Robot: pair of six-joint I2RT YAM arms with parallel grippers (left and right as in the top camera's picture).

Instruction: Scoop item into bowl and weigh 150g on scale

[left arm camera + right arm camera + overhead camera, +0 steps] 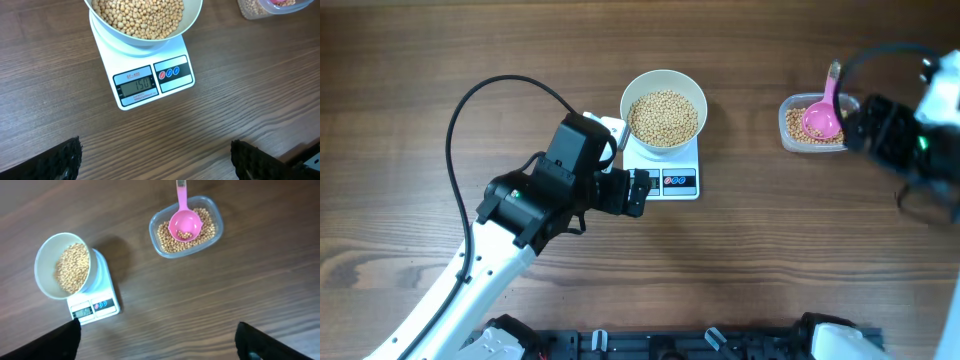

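The white bowl (626,105) stands on the white scale (670,181) at the table's middle, holding a heap of beige beans (664,116). In the left wrist view the scale's display (137,85) reads 150 under the bowl (192,22). My left gripper (640,192) hovers just left of the scale's front, open, with bare wood between its fingertips (65,157). My right gripper (862,125) is open and blurred at the far right beside the tub, nothing in it. From the right wrist I see the bowl (47,260) and scale (100,305) at lower left.
A clear plastic tub (786,110) of more beans sits at the right with a pink scoop (823,115) resting in it, handle pointing away. The same tub (154,227) and scoop (184,224) show in the right wrist view. A black cable loops at the left.
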